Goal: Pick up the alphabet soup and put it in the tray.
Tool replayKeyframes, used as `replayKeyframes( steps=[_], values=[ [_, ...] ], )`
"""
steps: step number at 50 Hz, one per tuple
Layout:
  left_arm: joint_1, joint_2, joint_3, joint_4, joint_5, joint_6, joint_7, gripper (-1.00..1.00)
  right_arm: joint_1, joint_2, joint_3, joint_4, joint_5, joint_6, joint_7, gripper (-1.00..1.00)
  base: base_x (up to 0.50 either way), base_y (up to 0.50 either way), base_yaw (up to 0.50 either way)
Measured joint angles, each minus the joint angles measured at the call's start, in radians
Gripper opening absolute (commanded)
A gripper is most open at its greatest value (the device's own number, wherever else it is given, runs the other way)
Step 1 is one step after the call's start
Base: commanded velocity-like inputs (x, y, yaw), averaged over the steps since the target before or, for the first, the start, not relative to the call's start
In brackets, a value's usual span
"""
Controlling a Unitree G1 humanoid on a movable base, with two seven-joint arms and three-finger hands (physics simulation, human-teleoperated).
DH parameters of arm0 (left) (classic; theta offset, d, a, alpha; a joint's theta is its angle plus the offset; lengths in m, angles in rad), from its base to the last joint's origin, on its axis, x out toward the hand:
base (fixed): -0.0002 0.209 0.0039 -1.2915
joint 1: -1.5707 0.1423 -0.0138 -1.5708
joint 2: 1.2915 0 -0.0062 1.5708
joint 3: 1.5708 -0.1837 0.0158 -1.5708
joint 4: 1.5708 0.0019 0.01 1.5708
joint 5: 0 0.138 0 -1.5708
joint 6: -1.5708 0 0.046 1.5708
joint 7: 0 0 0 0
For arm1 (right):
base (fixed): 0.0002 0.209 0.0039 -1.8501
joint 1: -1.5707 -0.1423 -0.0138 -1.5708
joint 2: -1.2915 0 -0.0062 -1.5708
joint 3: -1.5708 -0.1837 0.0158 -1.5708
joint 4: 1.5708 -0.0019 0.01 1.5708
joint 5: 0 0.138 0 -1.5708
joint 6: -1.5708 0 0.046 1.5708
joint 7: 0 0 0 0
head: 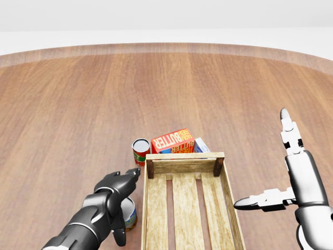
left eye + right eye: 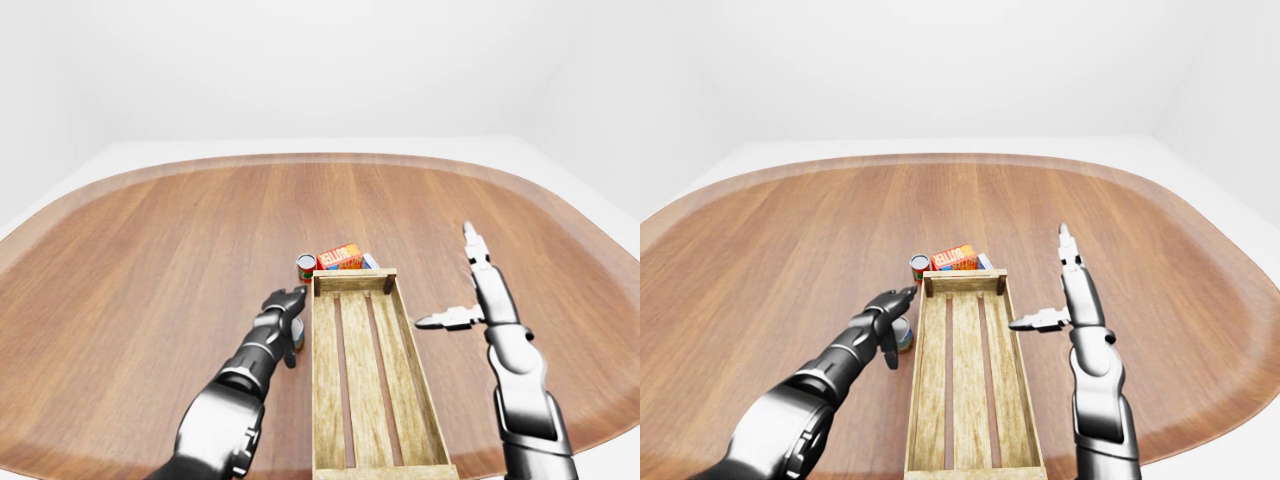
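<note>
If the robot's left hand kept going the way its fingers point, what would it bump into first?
Probably the red can. The left hand points up and slightly right in the head view, toward that can beside the wooden tray. Depth is unclear, so it might pass above it.

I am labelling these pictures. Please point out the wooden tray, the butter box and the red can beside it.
wooden tray [image 1: 183,164]: head view, on its top end board.
butter box [image 1: 173,140]: head view, on its orange printed face.
red can [image 1: 140,145]: head view, on its grey lid.
</note>
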Motion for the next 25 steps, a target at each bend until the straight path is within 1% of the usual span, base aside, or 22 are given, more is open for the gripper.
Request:
replayKeyframes(
  steps=[25],
  values=[
    [-0.002, -0.006, 0.004, 0.017, -0.004, 0.000, 0.015, 1.00, 0.006, -0.001, -0.005, 0.006, 0.004, 0.000, -0.001, 1.00, 0.00, 0.00, 0.00]
  ],
)
